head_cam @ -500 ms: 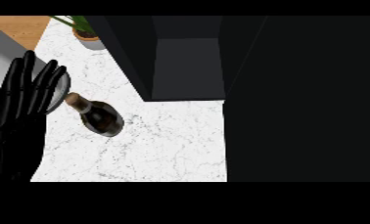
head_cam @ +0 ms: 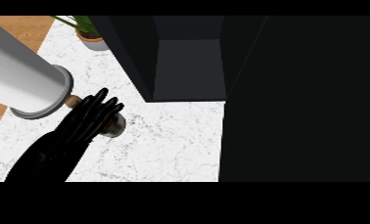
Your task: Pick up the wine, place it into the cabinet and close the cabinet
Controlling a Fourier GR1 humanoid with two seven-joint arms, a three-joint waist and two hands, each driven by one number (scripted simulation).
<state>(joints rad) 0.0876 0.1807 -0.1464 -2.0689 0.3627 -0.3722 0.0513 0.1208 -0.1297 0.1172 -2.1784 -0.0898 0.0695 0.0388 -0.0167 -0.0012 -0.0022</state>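
Note:
The wine bottle [head_cam: 114,124] stands on the white marble counter [head_cam: 166,140], seen from above; only its dark top and right side show. My left hand [head_cam: 81,126] reaches in from the lower left and lies over the bottle, its fingers [head_cam: 103,101] straight and spread, pointing up and right. Whether they touch the bottle I cannot tell. A grey cylindrical object [head_cam: 29,83] crosses the upper left corner. The dark cabinet [head_cam: 186,66] stands open to the upper right of the bottle, its inside in shadow. My right hand does not show.
A potted plant [head_cam: 88,37] sits at the counter's far left corner, beside a strip of wooden surface [head_cam: 25,30]. A large dark panel [head_cam: 296,100] fills the right side of the view, next to the cabinet's opening.
My left hand has moved right from the counter's left edge to lie over the bottle, hiding most of it. The grey cylindrical object has come into fuller view at the upper left.

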